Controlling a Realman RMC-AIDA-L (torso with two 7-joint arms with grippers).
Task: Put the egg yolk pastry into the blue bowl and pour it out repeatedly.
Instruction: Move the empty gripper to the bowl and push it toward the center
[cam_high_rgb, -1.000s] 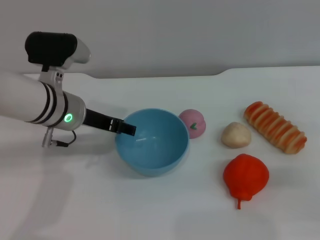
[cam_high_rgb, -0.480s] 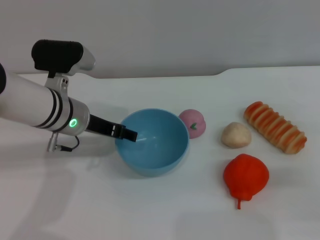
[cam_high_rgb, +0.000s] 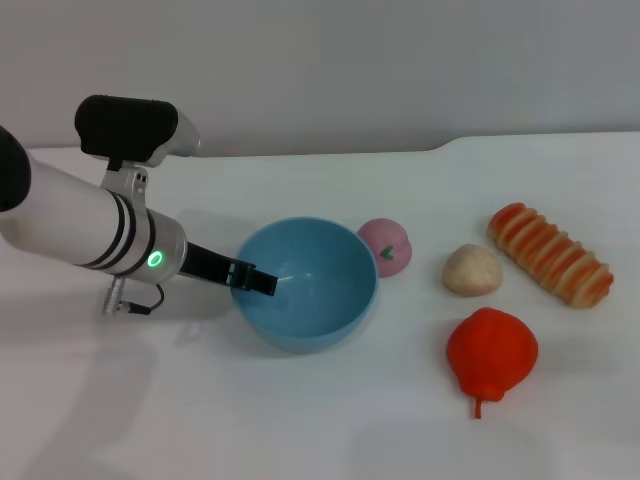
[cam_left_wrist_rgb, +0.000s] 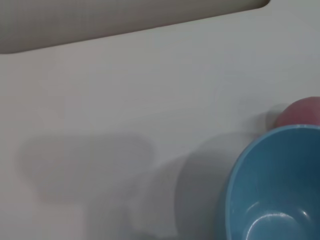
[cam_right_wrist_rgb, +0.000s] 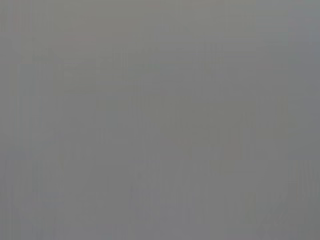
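One arm alone was at work: the left gripper (cam_high_rgb: 262, 283) sat at the near-left rim of the blue bowl (cam_high_rgb: 305, 284), its dark fingers (cam_high_rgb: 250, 277) reaching over the edge toward the inside, and they were still open, not yet clamped on the rim wall. The egg yolk pastry (cam_high_rgb: 472, 270) lay outside, on the table (cam_high_rgb: 330, 420) well to the right of the bowl, between the pink ball (cam_high_rgb: 386, 246) and the ridged orange bread (cam_high_rgb: 549, 253), with the red pear-shaped toy (cam_high_rgb: 491, 354) just in front of it. The bowl was upright and held nothing, so the step judged to be in hand was lowering the open gripper to grasp its rim; doing that well would mean keeping the rim level and closing gently so the bowl did not rock toward the pink ball touching its far side. The left forearm was tilted steeply downward, angled in from the left, wrist camera uppermost. The right arm was nowhere in sight.
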